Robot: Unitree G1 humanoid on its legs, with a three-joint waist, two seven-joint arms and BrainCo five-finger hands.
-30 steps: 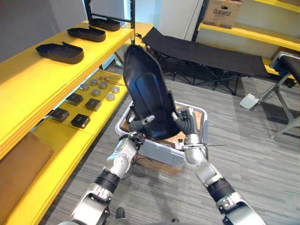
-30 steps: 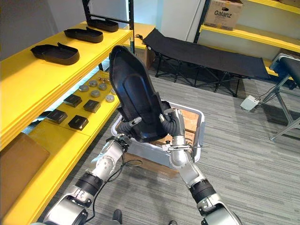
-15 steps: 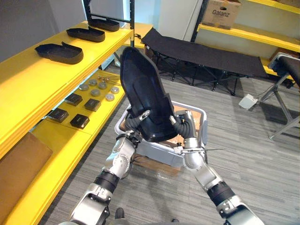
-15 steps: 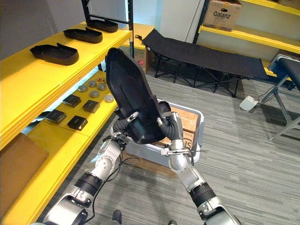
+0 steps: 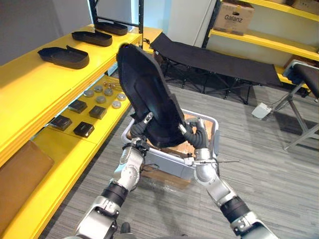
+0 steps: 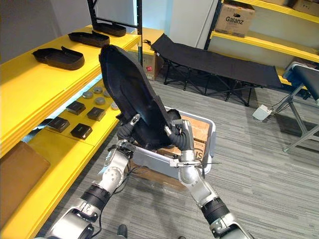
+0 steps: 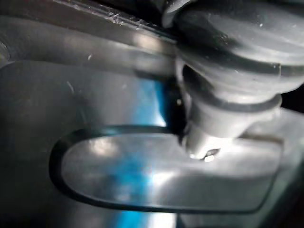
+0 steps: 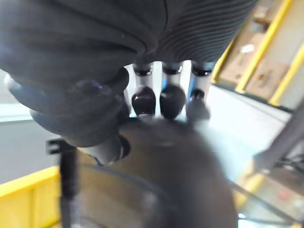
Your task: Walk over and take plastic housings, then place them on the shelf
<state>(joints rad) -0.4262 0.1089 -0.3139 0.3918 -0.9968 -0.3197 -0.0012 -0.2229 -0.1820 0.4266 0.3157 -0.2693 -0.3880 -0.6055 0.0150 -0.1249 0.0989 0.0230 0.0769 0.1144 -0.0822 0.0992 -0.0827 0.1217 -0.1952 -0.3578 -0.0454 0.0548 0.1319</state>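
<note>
Plastic housing [image 5: 144,92]: black, glossy, elongated, tilted; left hand [image 5: 139,128], right hand [image 5: 194,133] gripping.

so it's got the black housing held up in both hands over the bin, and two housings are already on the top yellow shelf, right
Not two: three housings lie on the top yellow shelf, as the left eye view shows. The rest stands: the left hand and right hand hold the black housing above the bin.
</note>
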